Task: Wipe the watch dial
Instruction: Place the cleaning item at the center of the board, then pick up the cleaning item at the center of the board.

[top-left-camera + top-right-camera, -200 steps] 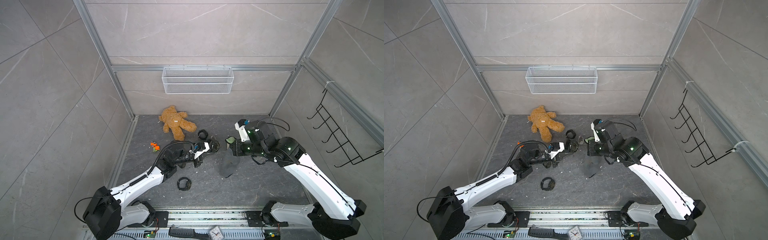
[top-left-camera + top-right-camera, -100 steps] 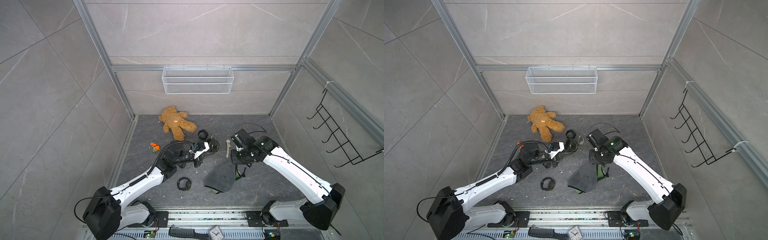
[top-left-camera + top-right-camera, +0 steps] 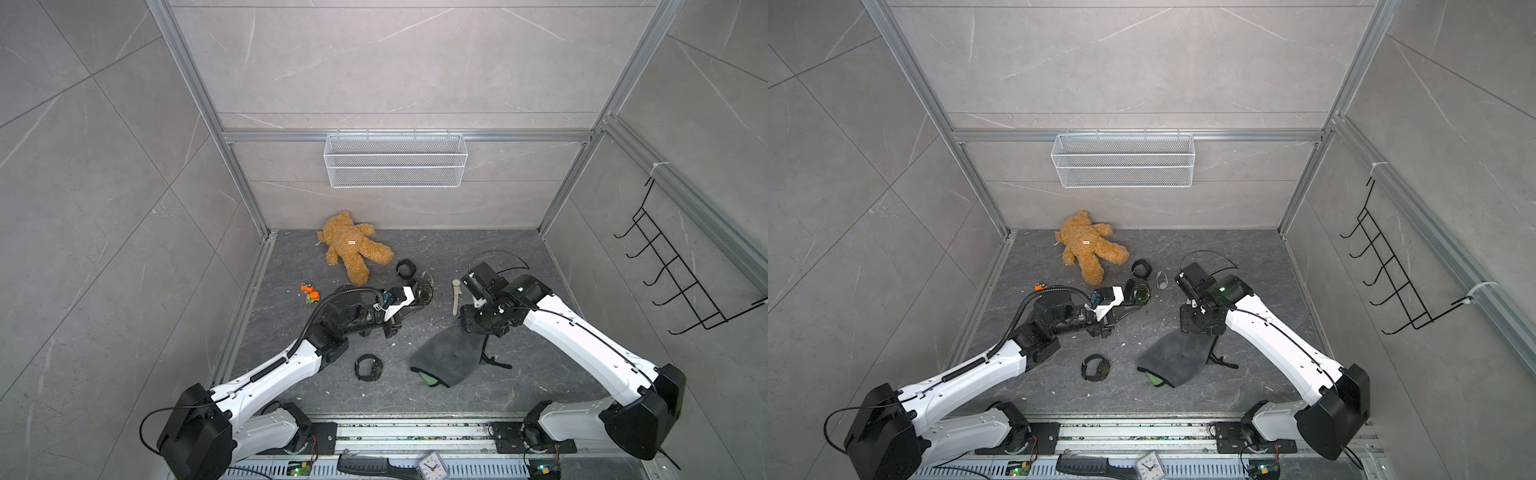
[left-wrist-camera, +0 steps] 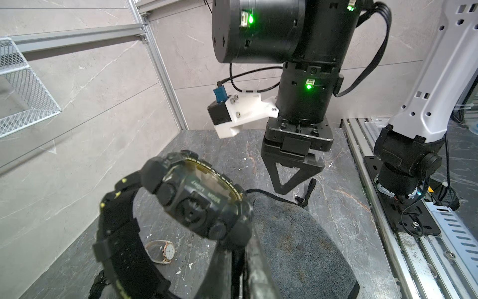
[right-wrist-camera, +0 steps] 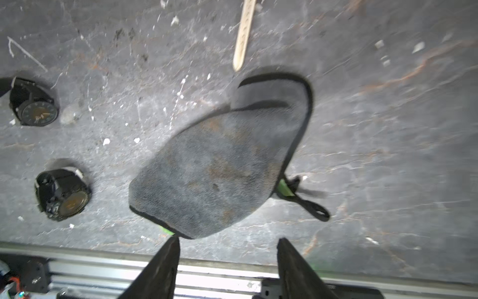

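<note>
My left gripper [image 3: 415,300] is shut on the strap of a chunky black watch [image 3: 424,288], which it holds above the floor with the dial tilted up. In the left wrist view the watch [image 4: 201,196] fills the middle, and the strap runs down between my closed fingers [image 4: 254,274]. A grey cloth [image 3: 449,357] with a black edge lies crumpled on the dark floor. My right gripper [image 5: 229,240] hangs just above it, open, with nothing between its fingers. The cloth [image 5: 219,165] lies free of both fingers.
A second black watch [image 3: 368,368] lies on the floor near the cloth, and another [image 3: 406,268] lies by the teddy bear [image 3: 351,249]. A beige-strapped watch [image 3: 456,295] and small orange toys [image 3: 310,292] are nearby. A wire basket [image 3: 395,160] hangs on the back wall.
My right gripper came down from beside the held watch, opened and let the cloth go. The cloth now lies on the floor. The left arm and its watch have not moved.
</note>
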Motion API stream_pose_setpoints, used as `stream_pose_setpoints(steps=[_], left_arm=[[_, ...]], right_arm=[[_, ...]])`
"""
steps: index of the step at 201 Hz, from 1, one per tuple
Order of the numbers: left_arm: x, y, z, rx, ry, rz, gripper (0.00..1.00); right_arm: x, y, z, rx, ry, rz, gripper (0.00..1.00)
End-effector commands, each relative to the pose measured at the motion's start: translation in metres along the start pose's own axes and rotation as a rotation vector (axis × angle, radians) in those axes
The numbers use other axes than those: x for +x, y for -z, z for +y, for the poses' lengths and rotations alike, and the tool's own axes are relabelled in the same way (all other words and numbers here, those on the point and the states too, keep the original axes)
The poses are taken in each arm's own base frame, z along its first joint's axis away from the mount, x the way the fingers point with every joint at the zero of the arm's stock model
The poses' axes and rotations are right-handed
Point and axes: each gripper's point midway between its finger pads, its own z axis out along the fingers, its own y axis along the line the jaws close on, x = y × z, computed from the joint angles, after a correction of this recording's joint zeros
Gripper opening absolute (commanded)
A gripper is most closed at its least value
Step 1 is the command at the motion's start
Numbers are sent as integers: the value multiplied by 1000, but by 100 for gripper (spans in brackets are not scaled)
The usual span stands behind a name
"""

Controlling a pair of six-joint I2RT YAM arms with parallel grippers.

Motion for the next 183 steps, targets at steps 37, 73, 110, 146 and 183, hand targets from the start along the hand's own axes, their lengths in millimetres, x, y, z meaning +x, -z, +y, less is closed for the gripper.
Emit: stream_pose_setpoints(steps=[37, 73, 110, 146, 183], left_arm=[[2, 21, -2, -78, 20, 7, 0], [9, 23, -2, -88, 26, 25, 0], [12, 22, -1, -94, 42, 28, 0], [15, 20, -1, -89, 43, 45, 0], [14, 14, 1, -73, 39, 58, 0]], right_arm=[[6, -56, 22, -56, -21, 72, 65], [-5, -92, 16, 19, -62, 84, 64], [-8, -126, 4, 59, -121, 116, 64], [-8, -152, -8, 93, -164, 133, 63], [-11, -166, -5, 64, -177, 135, 30]])
